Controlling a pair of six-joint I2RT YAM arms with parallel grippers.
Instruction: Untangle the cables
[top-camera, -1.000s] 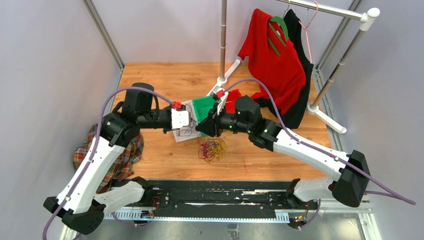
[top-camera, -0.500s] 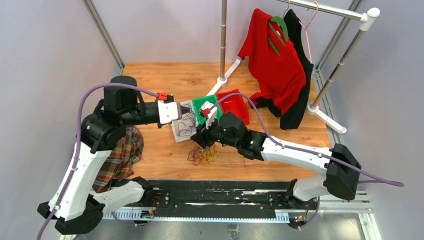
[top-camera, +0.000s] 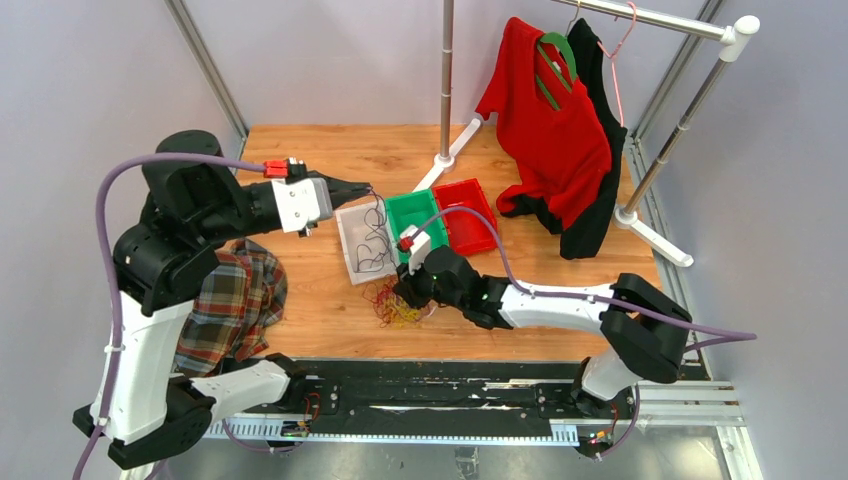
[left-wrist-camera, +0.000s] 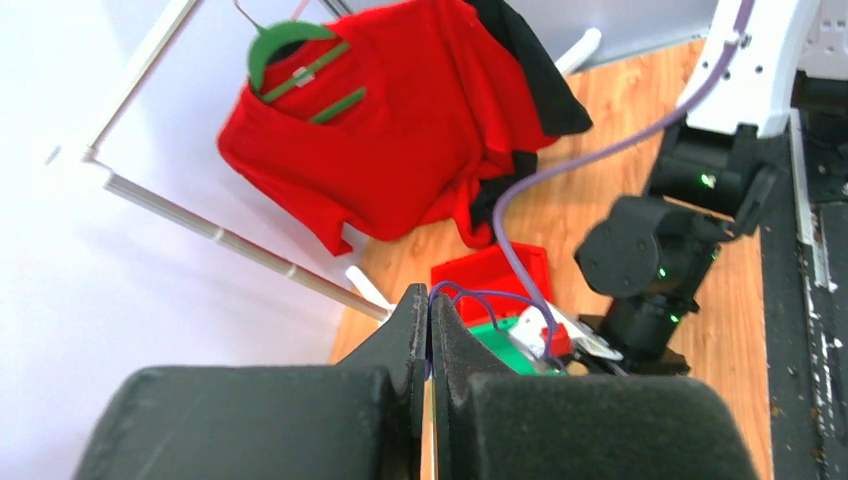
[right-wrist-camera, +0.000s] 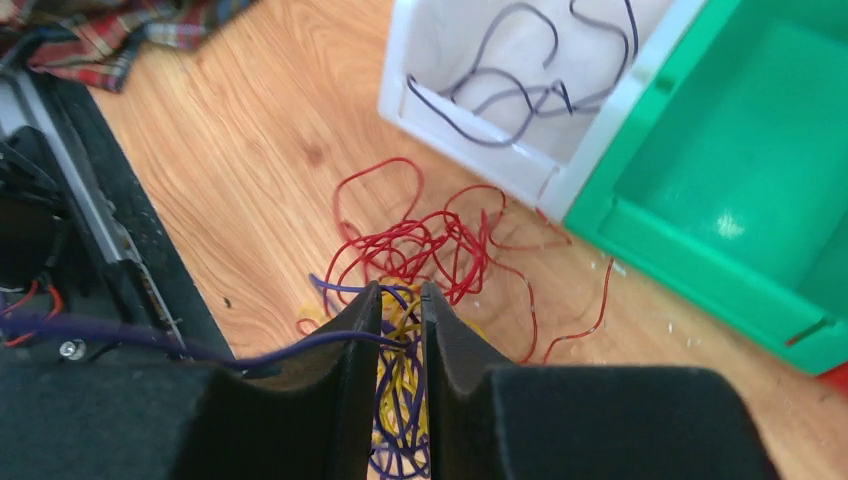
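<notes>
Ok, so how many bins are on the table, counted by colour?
white bin: 1
green bin: 1
red bin: 1
Total: 3

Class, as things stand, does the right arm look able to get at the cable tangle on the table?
Likely yes: the right gripper hangs directly over the cable tangle, with nothing between.

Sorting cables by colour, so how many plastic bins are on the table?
3, side by side: a white plastic bin holding thin purple wires at left, a green plastic bin in the middle, a red plastic bin at right.
</notes>
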